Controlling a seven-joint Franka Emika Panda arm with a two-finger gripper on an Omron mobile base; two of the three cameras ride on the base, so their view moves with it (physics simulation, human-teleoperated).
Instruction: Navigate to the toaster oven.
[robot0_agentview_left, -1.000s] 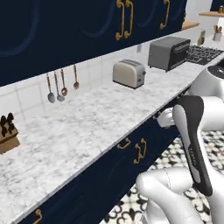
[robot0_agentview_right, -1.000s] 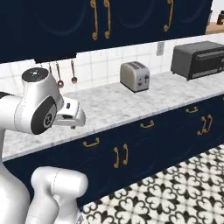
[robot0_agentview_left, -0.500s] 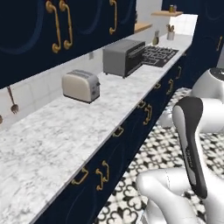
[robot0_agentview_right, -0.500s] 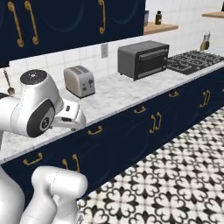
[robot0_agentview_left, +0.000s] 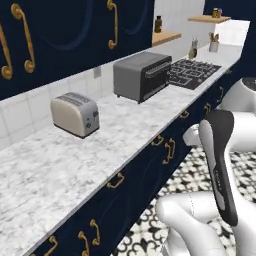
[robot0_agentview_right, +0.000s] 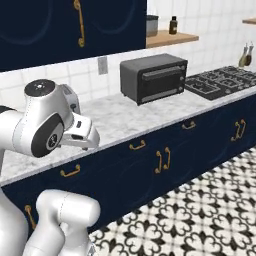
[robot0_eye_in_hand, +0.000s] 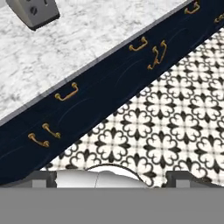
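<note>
The two-finger gripper (robot0_eye_in_hand: 111, 177) points down at the patterned floor tiles (robot0_eye_in_hand: 175, 118), fingers spread wide and empty. The dark grey box-shaped toaster oven (robot0_agentview_right: 154, 77) stands on the white marble counter (robot0_agentview_right: 117, 120), between a silver-beige two-slot toaster (robot0_agentview_left: 75, 114) and a black gas hob (robot0_agentview_right: 220, 81).

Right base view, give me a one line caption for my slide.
Mobile Panda arm faces a marble counter with a dark toaster oven beside the gas stovetop.
</note>
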